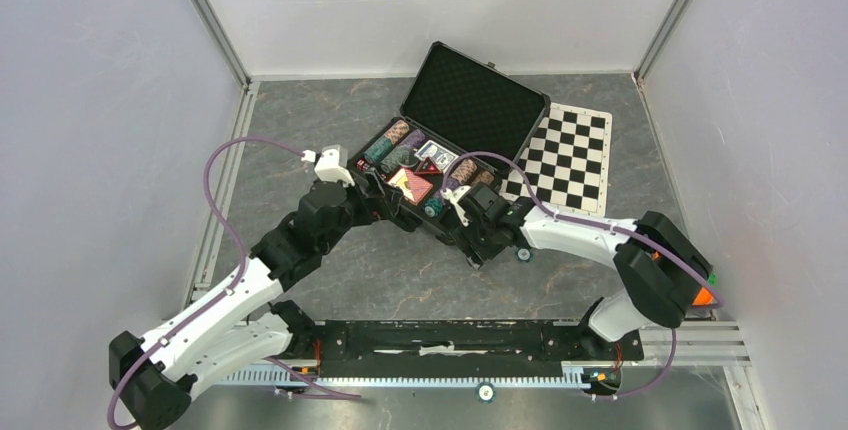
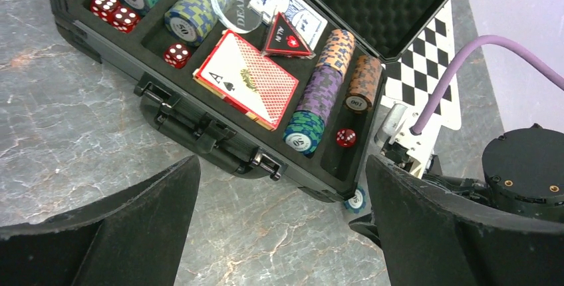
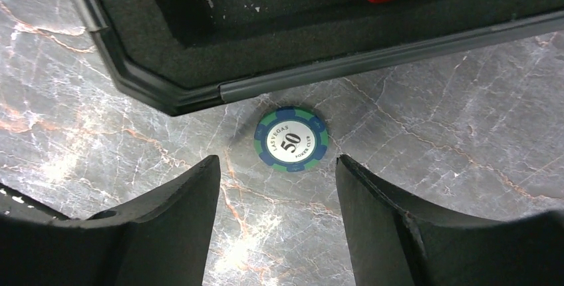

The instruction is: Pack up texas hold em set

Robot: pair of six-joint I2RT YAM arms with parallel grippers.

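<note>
The black case (image 1: 470, 100) lies open, with its tray (image 2: 199, 126) holding rows of striped chips (image 2: 319, 86), a red card deck (image 2: 247, 80), a blue deck (image 2: 292, 10) and red dice (image 2: 114, 12). One teal "50" chip (image 3: 290, 138) lies flat on the table just outside the tray's near corner (image 3: 166, 93); the left wrist view shows this chip (image 2: 354, 199) too. My right gripper (image 3: 277, 161) hangs open over it, a fingertip on each side just short of the chip and nothing held. My left gripper (image 2: 282, 166) is wide open and empty in front of the case's latches.
A black-and-white chequered mat (image 1: 570, 155) lies right of the case, partly under the lid. A small round blue piece (image 1: 524, 253) sits on the table beside my right forearm. Enclosure walls stand on three sides, and a rail (image 1: 450, 340) runs along the near edge.
</note>
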